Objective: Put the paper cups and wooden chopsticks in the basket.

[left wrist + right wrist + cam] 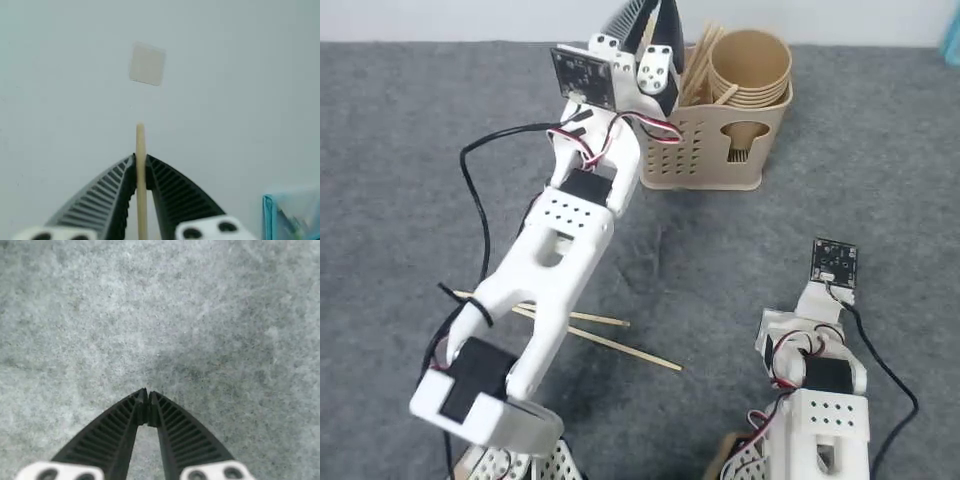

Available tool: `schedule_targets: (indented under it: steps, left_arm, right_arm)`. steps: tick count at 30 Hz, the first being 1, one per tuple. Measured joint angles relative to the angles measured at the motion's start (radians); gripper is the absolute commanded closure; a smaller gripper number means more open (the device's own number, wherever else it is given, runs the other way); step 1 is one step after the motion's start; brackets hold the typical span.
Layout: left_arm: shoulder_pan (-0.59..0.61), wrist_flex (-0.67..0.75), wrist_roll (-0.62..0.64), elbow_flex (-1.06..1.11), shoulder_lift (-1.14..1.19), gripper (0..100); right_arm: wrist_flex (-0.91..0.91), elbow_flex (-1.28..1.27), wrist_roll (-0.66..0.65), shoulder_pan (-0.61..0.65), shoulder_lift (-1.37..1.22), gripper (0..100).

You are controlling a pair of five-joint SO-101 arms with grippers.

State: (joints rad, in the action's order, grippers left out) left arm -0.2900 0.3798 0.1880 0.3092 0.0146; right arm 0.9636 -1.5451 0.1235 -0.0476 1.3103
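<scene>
Progress looks well along to us: the paper cups [752, 62] sit nested inside the basket [705, 165] at the far side of the bench [400, 150]. A bundle of chopsticks [698, 55] stands in the basket just beside them. The left arm [570, 240] stretches out to the basket. The left jaws are pinching one more chopstick [140, 142] between their tips, up by the basket's rim and not yet let go. Two loose chopsticks [630, 353] lie flat on the bench near the left arm's base, well apart from the basket. We judge that these two, plus the one in hand, are all that remains. The right jaws are pressed together on nothing, low over the grey bench surface, and the right arm [825, 390] is well apart from the basket.
</scene>
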Motion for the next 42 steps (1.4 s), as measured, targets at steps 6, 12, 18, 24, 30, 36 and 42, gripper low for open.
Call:
schedule_targets:
  steps: [6,12,18,24,30,36,42]
  left_arm:
    - [-0.002,-0.002,0.025,0.048,0.000,97]
    - [0.000,-0.133,0.221,0.075,-0.112,97]
    - [0.000,-0.215,0.255,0.075,-0.176,88]
    - [-0.002,-0.292,0.258,0.083,-0.184,68]
    - [0.009,-0.437,0.258,0.084,-0.195,68]
    - [0.097,-0.522,0.295,0.107,-0.364,68]
    - [0.160,-0.908,0.463,0.107,-0.626,68]
  right_arm:
    - [0.000,0.000,-0.003,0.000,0.000,99.1]
    - [0.000,0.000,-0.003,0.000,0.000,99.1]
    - [0.000,0.000,-0.003,0.000,0.000,99.1]
    - [0.000,0.000,-0.003,0.000,0.000,99.1]
    - [0.000,0.000,-0.003,0.000,0.000,99.1]
    - [0.000,0.000,-0.003,0.000,0.000,99.1]
    - [0.000,0.000,-0.003,0.000,0.000,99.1]
